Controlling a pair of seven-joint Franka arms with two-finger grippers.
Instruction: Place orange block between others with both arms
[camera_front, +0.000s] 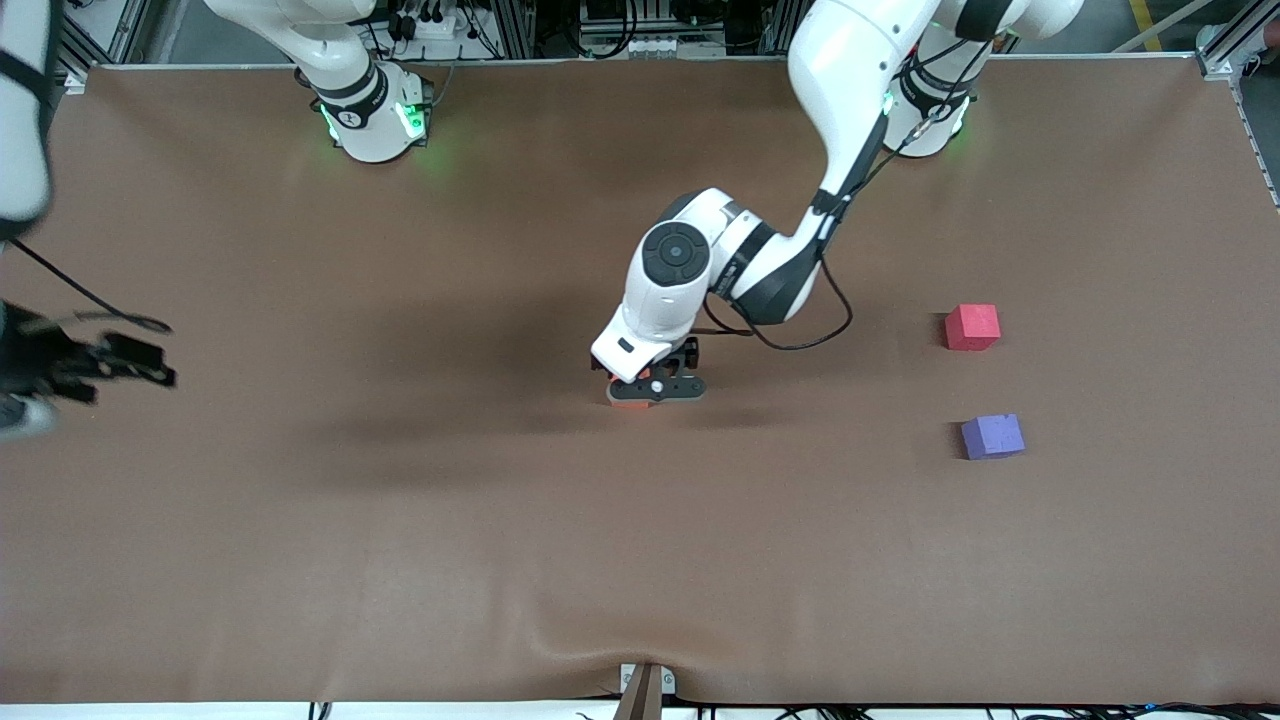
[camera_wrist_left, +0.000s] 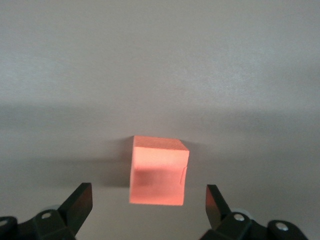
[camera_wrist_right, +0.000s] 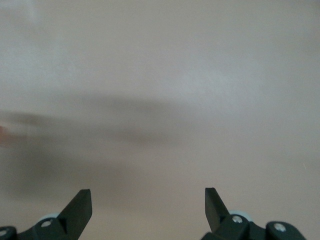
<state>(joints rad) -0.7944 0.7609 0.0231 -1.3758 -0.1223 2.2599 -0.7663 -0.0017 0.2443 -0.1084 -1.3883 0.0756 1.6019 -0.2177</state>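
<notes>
Overhead, in the front view, the left tool (camera_front: 655, 388) was seen lowered at mid-desk over the orange block (camera_front: 626, 399), which was mostly hidden beneath it. The red-pink cube (camera_front: 972, 327) and the blue-purple cube (camera_front: 991, 437) were set well apart from it toward the left arm's end of the brown desk (camera_front: 400, 520), the blue-purple one nearer the camera. The right tool (camera_front: 95, 362) was moving at the right arm's end.

In the left wrist view, the orange block (camera_wrist_left: 158, 171) was framed between spread fingers (camera_wrist_left: 79, 204), untouched.

In the right wrist view, the right tool (camera_wrist_right: 148, 207) was shown spread over bare desk (camera_wrist_right: 160, 75).
</notes>
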